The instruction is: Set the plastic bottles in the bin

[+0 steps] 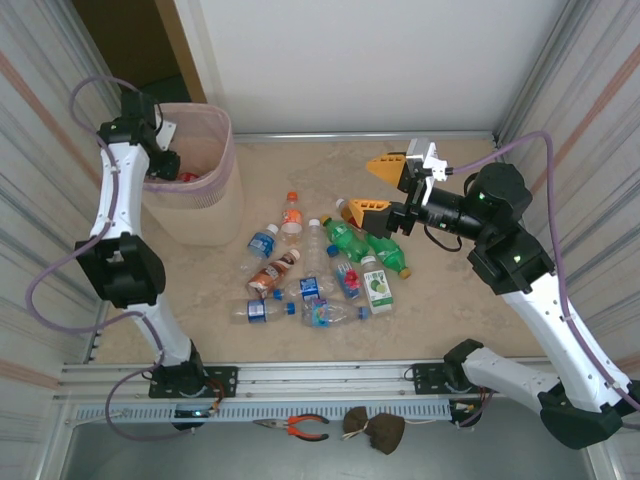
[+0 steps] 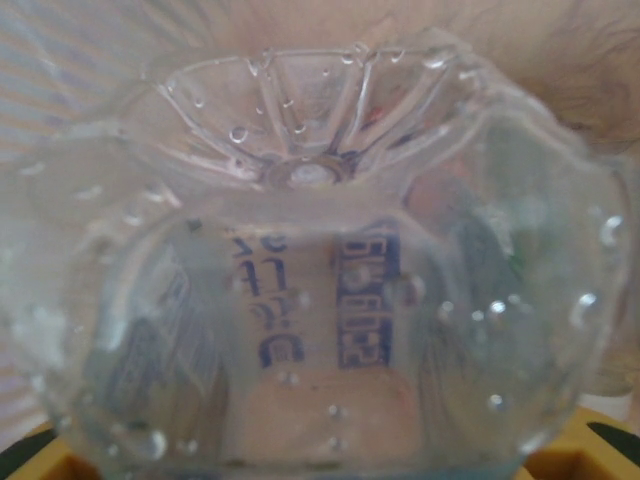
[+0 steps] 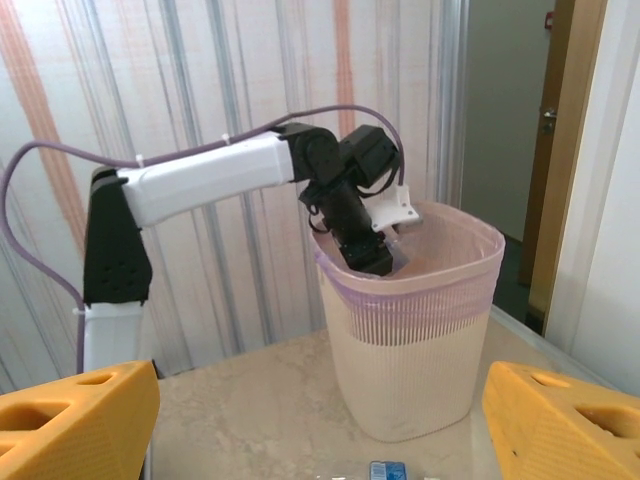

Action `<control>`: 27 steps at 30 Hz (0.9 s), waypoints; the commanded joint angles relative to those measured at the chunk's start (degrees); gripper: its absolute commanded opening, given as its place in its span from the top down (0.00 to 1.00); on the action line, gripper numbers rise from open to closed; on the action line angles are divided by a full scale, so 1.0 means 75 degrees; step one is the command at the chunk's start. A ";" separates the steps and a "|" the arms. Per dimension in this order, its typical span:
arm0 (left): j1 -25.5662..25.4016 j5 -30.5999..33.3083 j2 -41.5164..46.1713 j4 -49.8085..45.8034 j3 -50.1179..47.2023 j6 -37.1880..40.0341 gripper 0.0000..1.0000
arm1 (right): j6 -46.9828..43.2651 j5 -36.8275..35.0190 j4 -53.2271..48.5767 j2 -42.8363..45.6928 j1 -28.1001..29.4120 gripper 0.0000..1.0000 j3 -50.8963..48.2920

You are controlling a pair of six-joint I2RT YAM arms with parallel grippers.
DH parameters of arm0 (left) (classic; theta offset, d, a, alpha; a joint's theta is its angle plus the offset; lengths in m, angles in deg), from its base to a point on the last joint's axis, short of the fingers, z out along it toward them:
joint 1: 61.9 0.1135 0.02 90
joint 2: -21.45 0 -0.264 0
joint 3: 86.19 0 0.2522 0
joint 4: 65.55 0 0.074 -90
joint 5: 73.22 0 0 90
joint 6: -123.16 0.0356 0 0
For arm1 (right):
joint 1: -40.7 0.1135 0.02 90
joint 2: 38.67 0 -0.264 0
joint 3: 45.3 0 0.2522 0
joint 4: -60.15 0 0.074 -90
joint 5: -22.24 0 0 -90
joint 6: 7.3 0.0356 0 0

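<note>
The bin [image 1: 200,215] is beige with a pink liner and stands at the back left of the table; it is also in the right wrist view [image 3: 410,350]. My left gripper [image 1: 172,165] reaches down into its mouth, letting go of a clear plastic bottle [image 2: 320,250] whose ribbed base faces the camera between the yellow fingers [image 2: 40,455]. Several plastic bottles [image 1: 320,265] lie mid-table: an orange one [image 1: 291,215], green ones [image 1: 350,238], and clear ones with blue labels [image 1: 262,243]. My right gripper [image 1: 378,188] hovers open and empty above the pile's far right, facing the bin.
Corrugated panels wall in both sides of the table. A white wall and a doorway [image 3: 505,130] lie behind the bin. Pliers [image 1: 295,427] and two dark lumps [image 1: 375,430] rest on the front rail below the arm bases.
</note>
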 commanded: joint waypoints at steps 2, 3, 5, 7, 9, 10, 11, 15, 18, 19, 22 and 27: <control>0.0171 -0.0457 -0.0575 -0.0168 0.0120 -0.0128 0.50 | -0.0157 0.0051 0.0025 0.0057 -0.0047 0.16 -0.0074; 0.0187 -0.0502 -0.0715 -0.0219 0.0144 -0.0131 0.49 | -0.0155 0.0055 0.0027 0.0046 -0.0046 0.17 -0.0085; 0.0194 -0.0566 -0.0966 -0.0313 0.0219 -0.0158 0.48 | -0.0160 0.0058 0.0038 0.0053 -0.0046 0.17 -0.0092; 0.0200 -0.0679 -0.1212 -0.0385 0.0288 -0.0173 0.47 | -0.0143 0.0048 0.0030 0.0056 -0.0048 0.17 -0.0101; 0.0211 -0.0738 -0.1436 -0.0431 0.0326 -0.0205 0.46 | -0.0145 0.0063 0.0039 0.0070 -0.0051 0.17 -0.0116; 0.0213 -0.0756 -0.1542 -0.0454 0.0359 -0.0211 0.45 | -0.0152 0.0047 0.0039 0.0070 -0.0054 0.17 -0.0117; 0.0224 -0.0761 -0.1646 -0.0500 0.0384 -0.0223 0.45 | -0.0150 0.0052 0.0027 0.0082 -0.0052 0.17 -0.0127; 0.0263 -0.0884 -0.2191 -0.0680 0.0411 -0.0275 0.41 | -0.0146 0.0026 0.0009 0.0112 -0.0066 0.17 -0.0162; 0.0270 -0.0949 -0.2397 -0.0727 0.0324 -0.0301 0.38 | -0.0141 0.0018 0.0038 0.0103 -0.0052 0.17 -0.0160; 0.0270 -0.0977 -0.2423 -0.0718 0.0289 -0.0330 0.37 | -0.0132 0.0011 0.0041 0.0104 -0.0056 0.17 -0.0163; 0.0272 -0.1052 -0.2391 -0.0625 0.0172 -0.0364 0.34 | -0.0113 0.0022 0.0062 0.0089 -0.0058 0.17 -0.0123; 0.0275 -0.1113 -0.2141 -0.0563 0.0220 -0.0394 0.27 | -0.0082 0.0007 0.0108 0.0067 -0.0052 0.17 -0.0098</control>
